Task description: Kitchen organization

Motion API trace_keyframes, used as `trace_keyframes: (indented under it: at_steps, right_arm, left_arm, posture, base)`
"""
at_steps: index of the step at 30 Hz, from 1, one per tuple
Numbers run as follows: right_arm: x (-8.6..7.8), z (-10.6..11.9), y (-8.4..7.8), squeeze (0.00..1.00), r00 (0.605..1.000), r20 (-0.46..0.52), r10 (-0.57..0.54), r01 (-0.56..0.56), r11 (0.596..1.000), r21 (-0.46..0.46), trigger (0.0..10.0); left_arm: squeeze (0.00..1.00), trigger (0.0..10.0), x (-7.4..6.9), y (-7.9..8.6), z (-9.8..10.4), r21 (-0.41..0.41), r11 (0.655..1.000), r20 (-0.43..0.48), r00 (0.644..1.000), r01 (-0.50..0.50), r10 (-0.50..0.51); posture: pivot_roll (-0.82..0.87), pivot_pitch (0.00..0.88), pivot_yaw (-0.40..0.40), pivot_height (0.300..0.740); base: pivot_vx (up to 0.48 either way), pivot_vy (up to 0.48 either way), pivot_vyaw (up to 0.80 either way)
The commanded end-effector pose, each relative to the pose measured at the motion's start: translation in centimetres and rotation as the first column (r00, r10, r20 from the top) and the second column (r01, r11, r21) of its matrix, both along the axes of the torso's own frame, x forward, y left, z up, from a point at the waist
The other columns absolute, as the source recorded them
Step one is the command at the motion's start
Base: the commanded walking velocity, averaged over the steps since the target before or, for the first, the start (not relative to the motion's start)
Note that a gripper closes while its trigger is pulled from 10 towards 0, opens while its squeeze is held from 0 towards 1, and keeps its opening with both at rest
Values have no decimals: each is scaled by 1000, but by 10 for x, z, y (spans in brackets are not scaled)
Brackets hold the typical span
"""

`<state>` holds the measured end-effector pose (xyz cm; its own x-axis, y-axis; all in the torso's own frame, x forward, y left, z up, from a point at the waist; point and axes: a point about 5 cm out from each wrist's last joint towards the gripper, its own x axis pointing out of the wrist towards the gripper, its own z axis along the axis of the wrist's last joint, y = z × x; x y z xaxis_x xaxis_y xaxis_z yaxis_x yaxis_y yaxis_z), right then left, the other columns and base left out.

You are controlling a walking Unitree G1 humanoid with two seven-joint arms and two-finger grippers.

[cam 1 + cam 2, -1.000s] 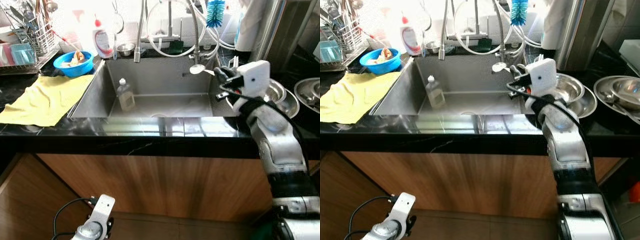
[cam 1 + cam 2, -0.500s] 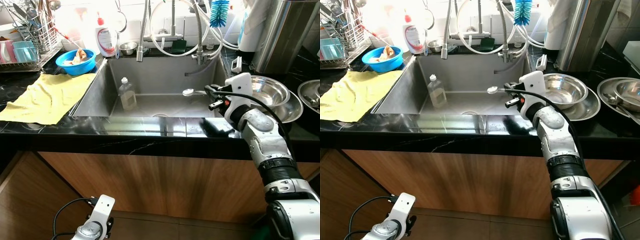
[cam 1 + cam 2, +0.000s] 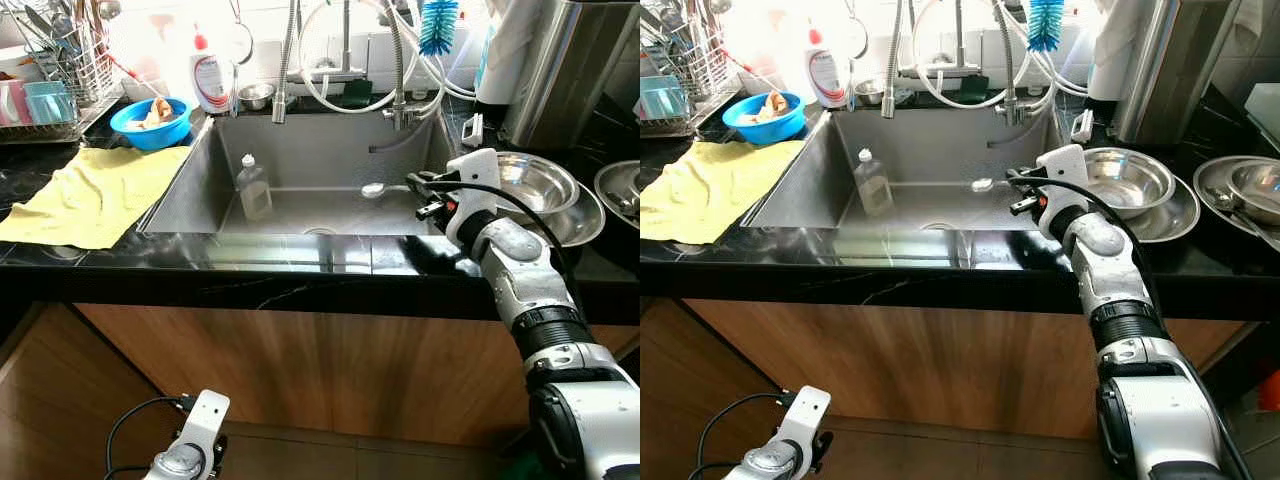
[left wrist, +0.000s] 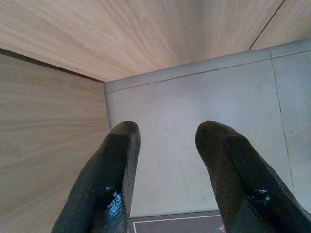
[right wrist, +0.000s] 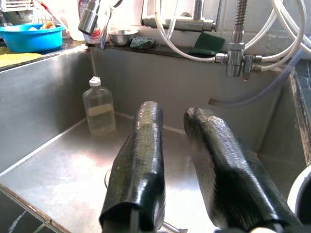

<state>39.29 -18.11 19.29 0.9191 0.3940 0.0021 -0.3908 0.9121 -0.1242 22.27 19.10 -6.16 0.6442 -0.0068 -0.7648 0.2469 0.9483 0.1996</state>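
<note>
The black counter (image 3: 300, 262) carries a steel sink (image 3: 330, 165). Left of the sink lies a yellow cloth (image 3: 90, 195), with a blue bowl (image 3: 150, 122) behind it and a dish rack (image 3: 55, 85) further left. Right of the sink sit stacked steel bowls (image 3: 545, 185). A clear bottle (image 3: 252, 188) stands inside the sink.

Brushed steel sink (image 3: 200, 180), glossy black stone counter (image 3: 300, 265), shiny metal bowls (image 3: 545, 185), matt yellow cloth (image 3: 90, 195), clear plastic bottle (image 3: 253, 188), smooth wood cabinet front (image 3: 300, 370)

Right arm stretched forward, right end effector (image 3: 412, 192) fingers apparently parted, left end effector (image 4: 167, 145) hanging low, fingers apart
</note>
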Motion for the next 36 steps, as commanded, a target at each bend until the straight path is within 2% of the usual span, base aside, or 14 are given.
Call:
trace_keyframes:
  at_steps: [1, 6, 7, 8, 9, 10, 11, 17, 21, 26, 27, 30, 31, 36]
  right_arm:
    - [4, 9, 5, 1000, 1000, 28, 11, -12, 1000, 11, 10000]
    - [5, 10, 7, 1000, 999, 36, 9, -9, 1000, 14, 10000]
    - [5, 12, 6, 831, 999, 46, 2, -2, 1000, 13, 10000]
    - [5, 13, 6, 831, 999, 52, -3, 2, 1000, 13, 10000]
    - [5, 14, 6, 663, 998, 62, -11, 10, 1000, 9, 10000]
    - [5, 17, 6, 35, 997, 74, -21, 20, 1000, 5, 10000]
    - [6, 24, 5, 0, 993, 109, -39, 39, 999, 6, 10000]
    - [2, 46, 2, 0, 968, 223, -111, 107, 994, 30, 10000]
    - [-9, 63, -15, 0, 918, 300, -260, 237, 965, 112, 10000]
    - [-23, 66, -38, 0, 863, 304, -404, 365, 914, 177, 10000]
    - [-30, 64, -49, 0, 835, 285, -470, 424, 881, 211, 10000]
    - [-36, 62, -56, 47, 821, 258, -510, 454, 856, 248, 10000]
    - [-41, 58, -62, 1000, 798, 222, -561, 499, 820, 278, 10000]
    - [-52, 46, -72, 1000, 752, 117, -649, 589, 741, 321, 10000]
  left_arm:
    - [0, 10000, -5, 7, -2, 17, 1000, -19, 1000, -20, 21]
    - [0, 10000, -4, 7, -2, 17, 1000, -19, 1000, -22, 22]
    - [0, 10000, -4, 7, -2, 18, 1000, -19, 1000, -22, 23]
    - [0, 10000, -4, 7, -2, 18, 1000, -19, 1000, -22, 23]
    - [0, 10000, -5, 7, -2, 18, 1000, -19, 1000, -22, 23]
    - [0, 10000, -5, 8, -2, 18, 1000, -19, 1000, -22, 23]
    - [0, 10000, -5, 8, -2, 19, 1000, -20, 1000, -23, 23]
    - [0, 10000, -6, 9, -2, 21, 1000, -22, 1000, -21, 21]
    - [0, 10000, -6, 9, -3, 23, 1000, -24, 1000, -17, 17]
    - [0, 10000, -7, 9, -3, 25, 1000, -26, 1000, -11, 12]
    - [0, 10000, -7, 9, -3, 25, 1000, -26, 1000, -8, 8]
    - [0, 10000, -7, 8, -3, 26, 1000, -27, 1000, -5, 6]
    - [0, 10000, -6, 8, -3, 25, 1000, -27, 1000, -3, 3]
    - [0, 10000, -6, 7, -3, 26, 1000, -27, 1000, 4, -4]
  posture:
    - [-114, 0, 76, 740]
    - [-115, 0, 77, 740]
    - [-115, 0, 78, 740]
    - [-115, 0, 78, 740]
    - [-115, 0, 79, 740]
    - [-116, 0, 79, 740]
    - [-118, 0, 81, 740]
    - [-120, 0, 85, 740]
    - [-125, 0, 89, 740]
    - [-131, 0, 94, 740]
    - [-135, 0, 96, 740]
    - [-134, 0, 97, 740]
    - [-137, 0, 99, 740]
    - [-139, 0, 101, 740]
  base:
    - [0, 0, 0]
    - [0, 0, 0]
    - [0, 0, 0]
    - [0, 0, 0]
    - [0, 0, 0]
    - [0, 0, 0]
    - [0, 0, 0]
    - [0, 0, 0]
    - [0, 0, 0]
    - [0, 0, 0]
    - [0, 0, 0]
    - [0, 0, 0]
    - [0, 0, 0]
    - [0, 0, 0]
